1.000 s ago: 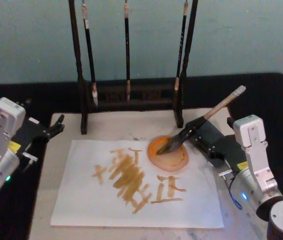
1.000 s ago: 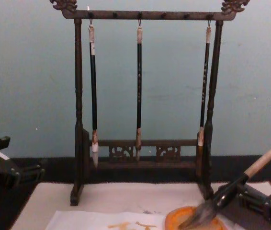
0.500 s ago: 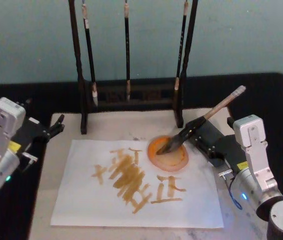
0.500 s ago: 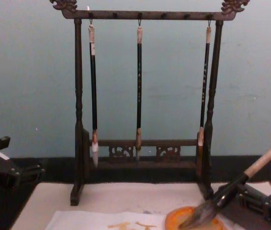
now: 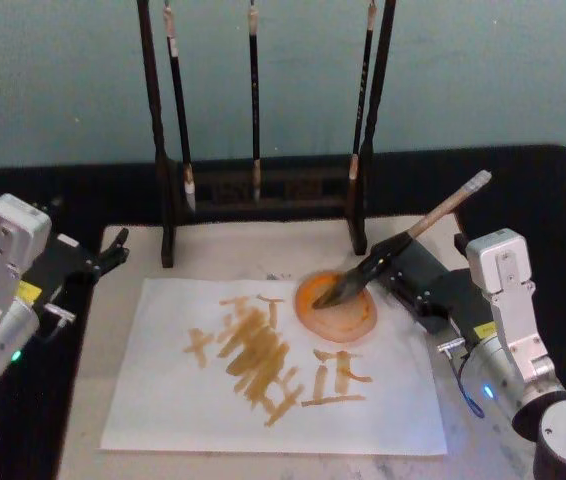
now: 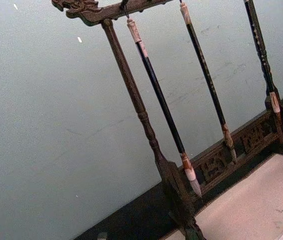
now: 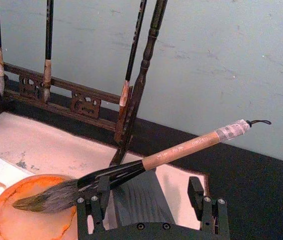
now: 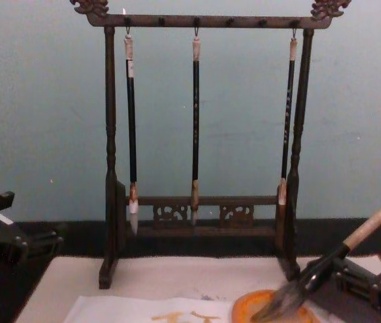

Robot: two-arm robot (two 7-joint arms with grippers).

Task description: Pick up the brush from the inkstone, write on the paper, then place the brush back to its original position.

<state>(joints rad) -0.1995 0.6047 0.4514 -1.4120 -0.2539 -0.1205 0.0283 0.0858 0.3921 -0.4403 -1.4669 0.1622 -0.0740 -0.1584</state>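
Note:
The brush [image 5: 403,243] lies slanted, its bushy tip resting in the round orange inkstone [image 5: 348,318] and its pale handle pointing up and to the right. In the right wrist view the brush [image 7: 176,150] crosses just above one finger of my open right gripper [image 7: 149,202], and neither finger presses on it. The inkstone [image 7: 1,220] sits on the far right corner of the white paper [image 5: 183,400], which carries orange-yellow strokes. My right gripper [image 5: 383,272] stands right of the dish. My left gripper [image 5: 113,255] is parked off the paper's far left corner.
A dark wooden rack [image 5: 263,190] with three thin hanging brushes [image 8: 195,121] stands behind the paper on the beige mat [image 5: 233,250]. A grey block [image 7: 136,195] sits between my right gripper's fingers. Black cloth [image 5: 543,190] surrounds the mat.

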